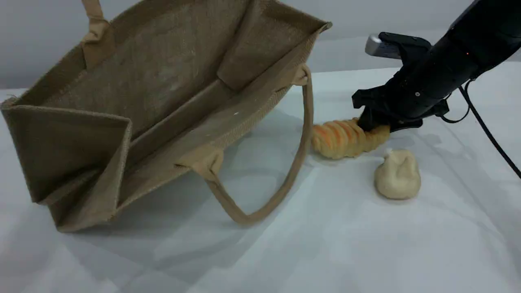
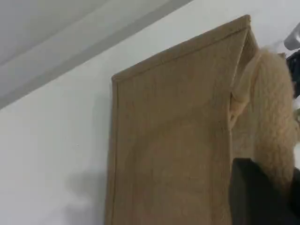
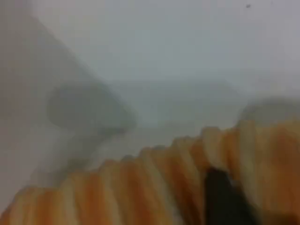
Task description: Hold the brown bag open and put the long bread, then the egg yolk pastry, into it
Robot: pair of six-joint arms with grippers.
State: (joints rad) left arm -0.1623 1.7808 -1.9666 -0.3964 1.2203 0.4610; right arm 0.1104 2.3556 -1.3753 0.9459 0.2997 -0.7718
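Observation:
The brown bag [image 1: 163, 93] lies tipped on its side with its mouth wide open toward the camera. Its upper handle [image 1: 94, 16] runs out of the top of the scene view. In the left wrist view, my left gripper's black fingertip [image 2: 260, 197] is shut against that fuzzy beige handle [image 2: 274, 126], beside the bag's wall [image 2: 173, 140]. The long bread [image 1: 340, 138] lies on the table right of the bag. My right gripper [image 1: 376, 124] is shut on its right end, which looks pinched. A dark fingertip [image 3: 222, 197] presses into the ridged loaf [image 3: 140, 187]. The egg yolk pastry [image 1: 397, 174] sits in front of the loaf, apart from it.
The bag's lower handle [image 1: 299, 154] hangs in a loop down to the white table [image 1: 325, 244], just left of the bread. A black cable [image 1: 488, 134] trails from the right arm at the right edge.

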